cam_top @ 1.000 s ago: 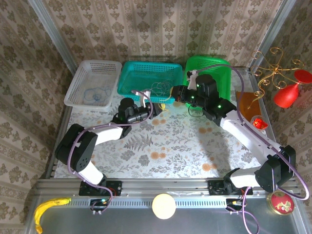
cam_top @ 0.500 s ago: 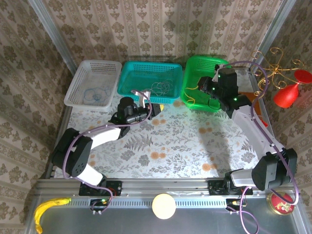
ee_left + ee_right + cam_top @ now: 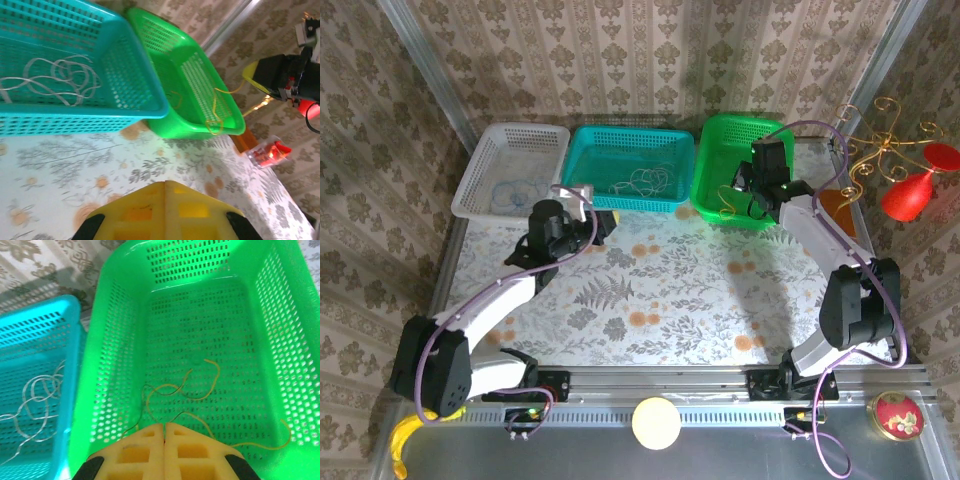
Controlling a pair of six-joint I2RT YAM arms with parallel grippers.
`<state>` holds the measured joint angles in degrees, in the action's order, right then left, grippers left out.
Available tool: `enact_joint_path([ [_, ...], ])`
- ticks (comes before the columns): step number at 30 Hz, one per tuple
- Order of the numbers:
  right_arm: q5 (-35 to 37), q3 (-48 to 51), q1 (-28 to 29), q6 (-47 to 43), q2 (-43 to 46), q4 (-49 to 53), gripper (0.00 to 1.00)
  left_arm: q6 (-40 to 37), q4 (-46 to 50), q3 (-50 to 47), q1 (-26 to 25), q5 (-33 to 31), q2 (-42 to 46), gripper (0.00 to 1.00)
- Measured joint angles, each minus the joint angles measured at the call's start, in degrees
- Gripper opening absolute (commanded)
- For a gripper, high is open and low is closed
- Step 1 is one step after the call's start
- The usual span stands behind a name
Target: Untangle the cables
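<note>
The sorting looks nearly done. Along the tabletop's far edge the blue cable (image 3: 515, 188) lies in the white basket (image 3: 490, 135), the white cable (image 3: 55, 82) in the teal basket (image 3: 125, 107), and the yellowish cable (image 3: 200, 397) in the green basket (image 3: 115, 300). The right end effector (image 3: 164, 426), pressed together, seems to pinch that last strand, so its next move is to spread and let go. The left end effector (image 3: 165, 185) hangs pressed together and empty over the tabletop, near the teal basket.

You run a left arm (image 3: 485, 300) and a right arm (image 3: 815, 230): white links, black joints, purple hoses (image 3: 807, 123). Left tool (image 3: 165, 186) and right tool (image 3: 164, 426): yellow blocky fingers (image 3: 135, 212), square recesses.
</note>
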<state>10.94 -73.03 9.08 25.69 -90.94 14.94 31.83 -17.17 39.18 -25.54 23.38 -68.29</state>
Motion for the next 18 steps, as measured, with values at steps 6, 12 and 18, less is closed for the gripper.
enact_joint_path([
  [6,1.6,-2.3,-0.7,-3.2,-3.0,-0.2,0.64,-0.7,6.9,-1.0,5.5,-2.4,6.3,0.0],
  [12,0.4,-1.0,-0.8,-3.1,-1.4,-0.8,0.83,-2.4,13.6,-1.0,11.0,-3.3,11.5,0.32],
  [18,-3.6,9.4,-0.3,-2.6,11.5,-2.3,1.0,-6.2,22.1,-0.1,16.9,-7.5,15.7,1.0],
])
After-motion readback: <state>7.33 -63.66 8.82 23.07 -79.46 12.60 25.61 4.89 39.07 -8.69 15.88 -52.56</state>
